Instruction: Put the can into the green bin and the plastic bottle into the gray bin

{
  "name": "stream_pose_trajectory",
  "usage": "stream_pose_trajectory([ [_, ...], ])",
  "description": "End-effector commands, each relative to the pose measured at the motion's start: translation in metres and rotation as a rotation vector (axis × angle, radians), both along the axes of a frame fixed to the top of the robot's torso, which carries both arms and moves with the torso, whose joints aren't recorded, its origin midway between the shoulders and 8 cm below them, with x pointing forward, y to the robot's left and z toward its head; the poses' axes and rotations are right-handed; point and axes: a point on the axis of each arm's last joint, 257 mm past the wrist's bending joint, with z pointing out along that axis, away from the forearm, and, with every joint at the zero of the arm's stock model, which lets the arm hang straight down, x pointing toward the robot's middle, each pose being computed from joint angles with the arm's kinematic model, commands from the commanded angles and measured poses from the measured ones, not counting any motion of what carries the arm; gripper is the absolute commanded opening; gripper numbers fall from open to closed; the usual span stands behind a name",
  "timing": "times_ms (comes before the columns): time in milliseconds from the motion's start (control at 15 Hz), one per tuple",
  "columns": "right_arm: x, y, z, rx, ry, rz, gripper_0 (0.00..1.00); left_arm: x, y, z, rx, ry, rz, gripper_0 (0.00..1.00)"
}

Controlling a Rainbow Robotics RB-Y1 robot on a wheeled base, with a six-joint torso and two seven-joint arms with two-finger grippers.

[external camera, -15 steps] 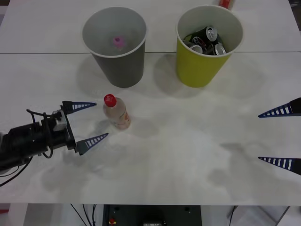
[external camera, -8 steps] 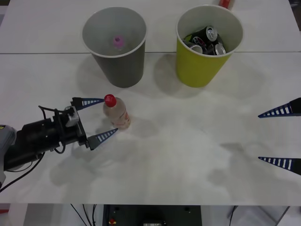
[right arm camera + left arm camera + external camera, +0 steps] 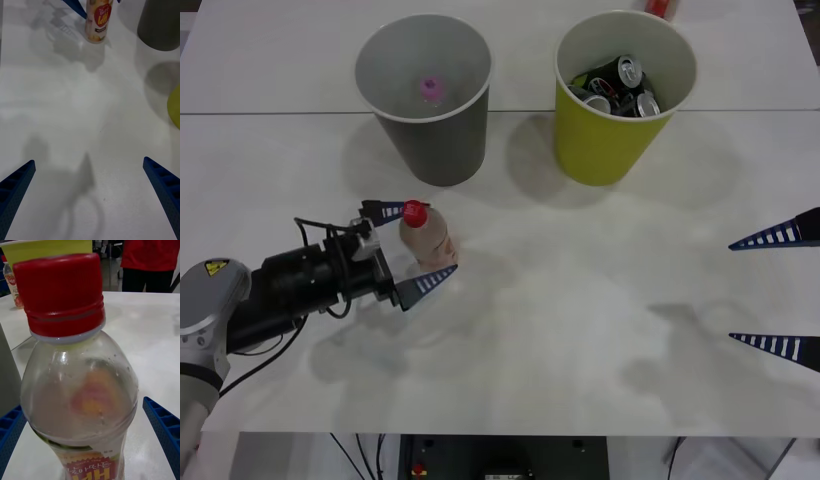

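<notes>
Left tool now astride plastic bottle (open)

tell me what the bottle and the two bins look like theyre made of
Plastic bottle: clear, glossy thin plastic, see-through with droplets inside; red cap opaque ribbed plastic. Gray bin and green bin: matte, smooth walls with rolled rims, probably plastic, possibly coated paper.

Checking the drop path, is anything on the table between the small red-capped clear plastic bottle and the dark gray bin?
No. In the front view, bare white table separates plastic bottle from gray bin.
</notes>
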Motion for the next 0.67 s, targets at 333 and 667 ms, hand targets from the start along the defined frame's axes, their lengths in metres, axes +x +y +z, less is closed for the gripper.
stream_pose_trajectory([
  [333, 0.000, 0.000, 0.000, 0.000, 0.000, 0.000, 1.00, 0.007, -0.018, 0.001, -0.006, 0.006, 0.001, 0.30],
  [667, 0.000, 0.000, 0.000, 0.000, 0.000, 0.000, 1.00, 0.007, -0.022, 0.000, -0.017, 0.027, -0.002, 0.00],
])
